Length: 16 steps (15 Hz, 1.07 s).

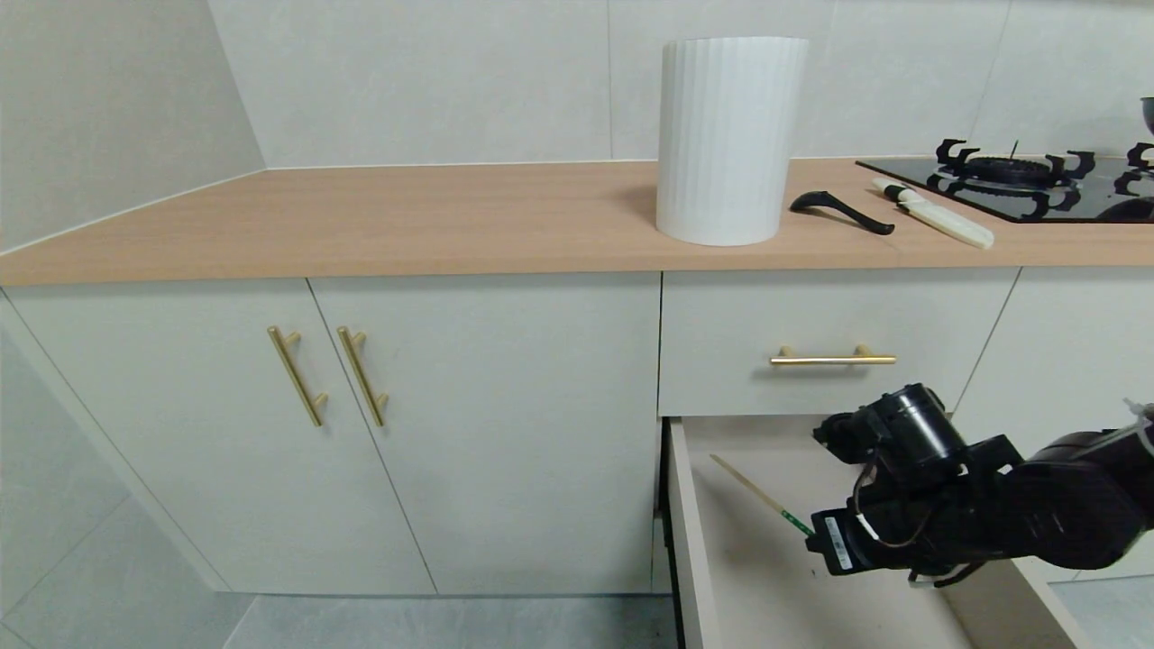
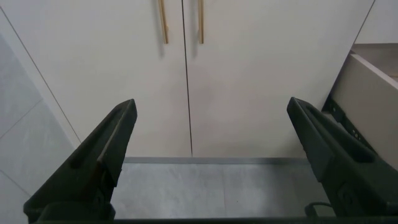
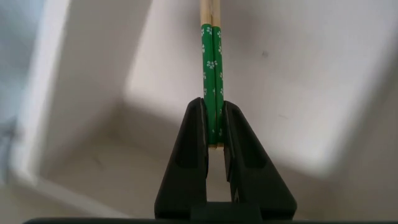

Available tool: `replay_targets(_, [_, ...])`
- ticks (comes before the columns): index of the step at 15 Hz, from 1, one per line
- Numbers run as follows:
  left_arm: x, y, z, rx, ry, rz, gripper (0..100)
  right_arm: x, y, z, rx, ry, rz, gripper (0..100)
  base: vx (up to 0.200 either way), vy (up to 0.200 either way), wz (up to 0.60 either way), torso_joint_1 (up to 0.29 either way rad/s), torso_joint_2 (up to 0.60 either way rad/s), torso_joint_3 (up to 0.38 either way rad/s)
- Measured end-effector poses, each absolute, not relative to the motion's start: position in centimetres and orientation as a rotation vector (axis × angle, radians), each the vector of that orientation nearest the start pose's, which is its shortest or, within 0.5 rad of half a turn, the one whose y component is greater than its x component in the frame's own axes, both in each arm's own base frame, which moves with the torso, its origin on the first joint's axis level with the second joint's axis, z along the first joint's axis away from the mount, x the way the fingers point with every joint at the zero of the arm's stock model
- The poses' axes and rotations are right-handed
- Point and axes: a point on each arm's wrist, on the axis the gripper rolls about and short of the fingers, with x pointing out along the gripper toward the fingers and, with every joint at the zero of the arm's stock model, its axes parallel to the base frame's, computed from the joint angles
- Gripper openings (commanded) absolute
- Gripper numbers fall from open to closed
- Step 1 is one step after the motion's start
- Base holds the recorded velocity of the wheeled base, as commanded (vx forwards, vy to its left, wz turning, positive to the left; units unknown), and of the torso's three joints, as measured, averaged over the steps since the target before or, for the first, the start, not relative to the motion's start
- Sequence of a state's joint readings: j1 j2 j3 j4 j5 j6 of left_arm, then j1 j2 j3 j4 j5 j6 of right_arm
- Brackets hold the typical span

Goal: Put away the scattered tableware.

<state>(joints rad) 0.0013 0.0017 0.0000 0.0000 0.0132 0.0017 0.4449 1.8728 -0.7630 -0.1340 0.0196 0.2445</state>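
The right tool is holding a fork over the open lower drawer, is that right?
Not quite: the right tool holds a pair of chopsticks with green ends, not a fork, as the right wrist view shows. It is over the open lower drawer, as you said.

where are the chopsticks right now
The chopsticks are clamped in the right gripper, low on the right of the head view, slanting over the open drawer below the closed drawer.
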Motion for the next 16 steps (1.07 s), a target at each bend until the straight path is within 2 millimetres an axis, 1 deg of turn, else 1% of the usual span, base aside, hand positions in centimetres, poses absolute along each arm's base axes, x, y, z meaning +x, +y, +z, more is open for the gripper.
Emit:
replay_targets(3, [-2.3,0.0,7.6,0.001,0.002,0.015,100,28.2,14.0,6.5,0.065,1.003,0.232,0,0.000,0.000,0.00,0.000,0.00,0.000])
replay_targets(5, [-2.3,0.0,7.6,0.002,0.001,0.016,100,29.6,14.8,5.7,0.121,0.943,0.142,0,0.000,0.000,0.00,0.000,0.00,0.000])
replay_targets(6, [-2.3,0.0,7.6,0.002,0.001,0.015,100,30.0,15.1,5.2,0.122,0.931,0.128,0,0.000,0.000,0.00,0.000,0.00,0.000])
replay_targets(8, [-2.3,0.0,7.6,0.002,0.001,0.015,100,30.1,15.4,4.2,0.109,0.947,0.125,0,0.000,0.000,0.00,0.000,0.00,0.000])
replay_targets(11, [-2.3,0.0,7.6,0.002,0.002,0.015,100,29.7,16.0,2.6,0.072,0.997,0.130,0,0.000,0.000,0.00,0.000,0.00,0.000])
replay_targets(16, [-2.3,0.0,7.6,0.002,0.002,0.014,100,29.6,16.7,-0.5,0.019,1.067,0.110,0,0.000,0.000,0.00,0.000,0.00,0.000])
